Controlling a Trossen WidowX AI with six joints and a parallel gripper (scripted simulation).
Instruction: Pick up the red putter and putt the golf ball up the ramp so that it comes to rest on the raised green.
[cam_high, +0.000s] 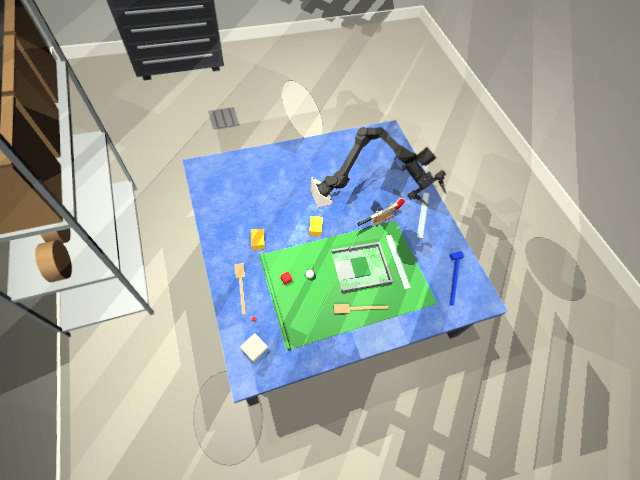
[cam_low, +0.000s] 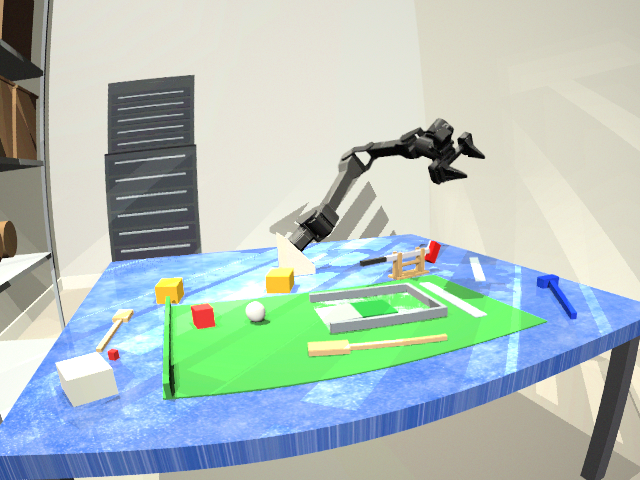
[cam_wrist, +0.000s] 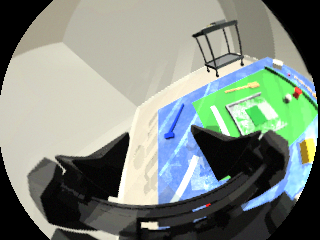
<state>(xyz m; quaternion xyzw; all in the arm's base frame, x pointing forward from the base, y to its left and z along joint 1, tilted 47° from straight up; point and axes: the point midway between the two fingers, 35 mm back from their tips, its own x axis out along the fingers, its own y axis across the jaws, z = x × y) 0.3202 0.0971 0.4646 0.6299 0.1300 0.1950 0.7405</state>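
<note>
The red putter (cam_high: 400, 203) (cam_low: 433, 251) rests across a small wooden stand (cam_high: 383, 214) (cam_low: 396, 266), red head to the right and dark grip to the left. My gripper (cam_high: 431, 195) (cam_low: 475, 166) (cam_wrist: 160, 131) is open and empty, high above the table and to the right of the putter head. The white golf ball (cam_high: 310, 274) (cam_low: 255, 312) (cam_wrist: 287, 99) lies on the green mat (cam_high: 310, 320) (cam_low: 248, 361). To its right is the raised green with a pale ramp (cam_high: 343, 269) (cam_low: 336, 315) on its ball side and a grey border (cam_high: 367, 287) (cam_low: 387, 320) around its other sides.
A red cube (cam_high: 286, 277) (cam_low: 202, 315) is left of the ball. A wooden mallet (cam_high: 341, 308) (cam_low: 328, 347) lies on the mat's front part. Two yellow blocks (cam_high: 315, 226) (cam_low: 279, 280) stand behind the mat. A blue mallet (cam_high: 454, 279) (cam_low: 560, 297) (cam_wrist: 176, 120) lies at the right.
</note>
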